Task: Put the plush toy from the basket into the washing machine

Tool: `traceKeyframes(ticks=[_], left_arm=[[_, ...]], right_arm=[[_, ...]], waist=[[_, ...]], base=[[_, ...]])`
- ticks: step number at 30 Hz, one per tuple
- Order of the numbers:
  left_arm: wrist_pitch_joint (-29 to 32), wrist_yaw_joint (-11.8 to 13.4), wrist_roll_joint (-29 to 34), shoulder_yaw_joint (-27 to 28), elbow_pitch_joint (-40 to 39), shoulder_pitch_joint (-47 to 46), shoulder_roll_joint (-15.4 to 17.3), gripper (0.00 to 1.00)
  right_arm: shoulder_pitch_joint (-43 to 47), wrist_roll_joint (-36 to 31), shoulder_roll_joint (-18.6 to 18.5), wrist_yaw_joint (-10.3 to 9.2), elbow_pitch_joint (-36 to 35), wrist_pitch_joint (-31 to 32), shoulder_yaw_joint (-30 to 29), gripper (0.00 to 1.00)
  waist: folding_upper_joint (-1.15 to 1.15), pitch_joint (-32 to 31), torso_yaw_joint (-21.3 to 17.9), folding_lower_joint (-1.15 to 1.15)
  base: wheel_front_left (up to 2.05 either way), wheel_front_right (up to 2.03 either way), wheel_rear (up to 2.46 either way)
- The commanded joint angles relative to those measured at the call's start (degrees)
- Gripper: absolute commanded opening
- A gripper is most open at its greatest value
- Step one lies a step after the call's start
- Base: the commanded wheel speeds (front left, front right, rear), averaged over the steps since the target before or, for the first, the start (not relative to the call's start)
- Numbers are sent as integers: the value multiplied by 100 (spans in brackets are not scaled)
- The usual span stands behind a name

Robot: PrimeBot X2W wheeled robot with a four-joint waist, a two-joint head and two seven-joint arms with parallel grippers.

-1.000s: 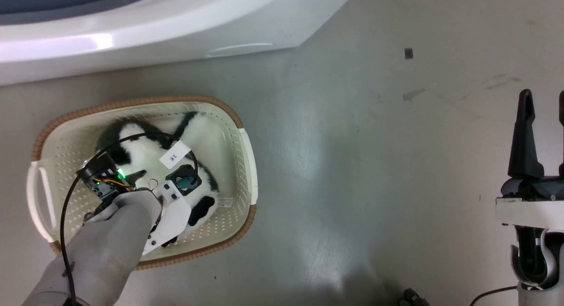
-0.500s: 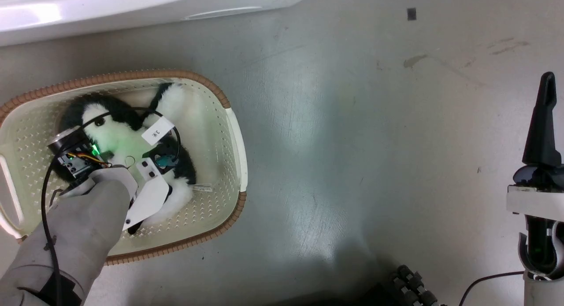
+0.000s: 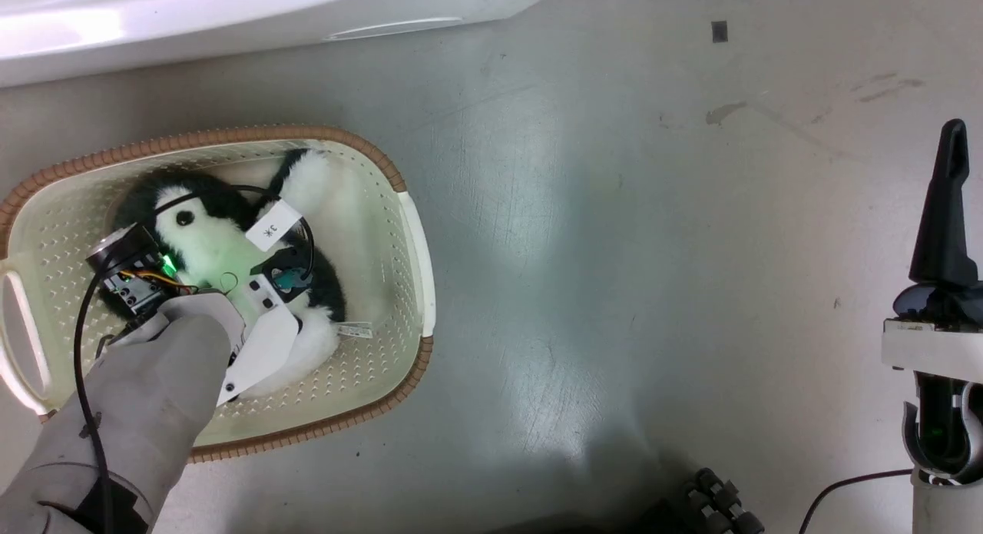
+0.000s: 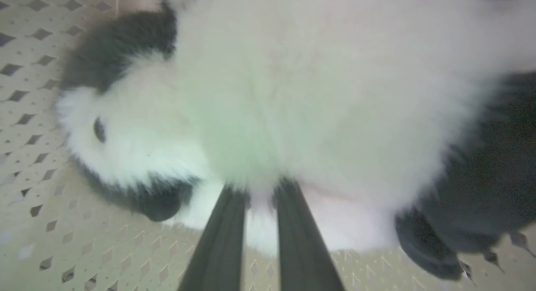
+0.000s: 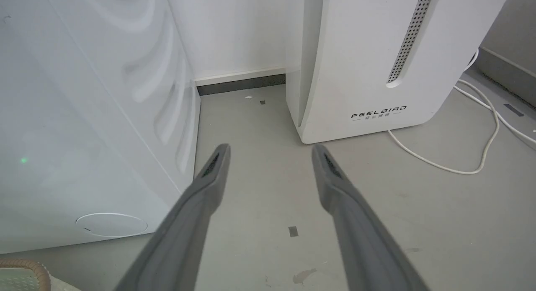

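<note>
The black-and-white plush toy (image 3: 207,246) lies in the cream basket (image 3: 408,234) with the brown rim, at the left of the head view. My left arm reaches down into the basket, its wrist (image 3: 261,326) over the toy. In the left wrist view my left gripper (image 4: 260,192) is shut, with its tips sunk in the plush toy's (image 4: 293,94) white fur and a tuft pinched between them. My right gripper (image 5: 270,153) hangs open over bare floor, away from the basket. The white washing machine (image 3: 192,27) runs along the top; its side panel (image 5: 83,115) shows beside the right gripper.
A white slanted appliance marked FEELBIRD (image 5: 368,60) stands behind the right gripper, and a white cable (image 5: 481,157) trails on the floor beside it. Grey floor stretches between the basket and my right arm. Dark wheels of my base (image 3: 714,503) show at the bottom.
The head camera has shifted, so the basket sits further left and the washer higher. My left wrist stays on the toy, whose head has turned a little and now shows an eye. The right arm holds still.
</note>
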Motion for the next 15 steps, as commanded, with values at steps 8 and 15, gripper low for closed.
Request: traceKeyframes(ticks=[8,15], left_arm=[[-252,9,-296,70,63,265,-103,0],[-681,45,-546,185,63,428,-187,0]], right_arm=[[-76,0,-6,-5,83,-27,-15,100],[-33,-45,-6,-5,174,-27,50,100]], waist=[[0,-382,122,0],[0,-852,280,0]], base=[[0,0,0],[0,0,0]])
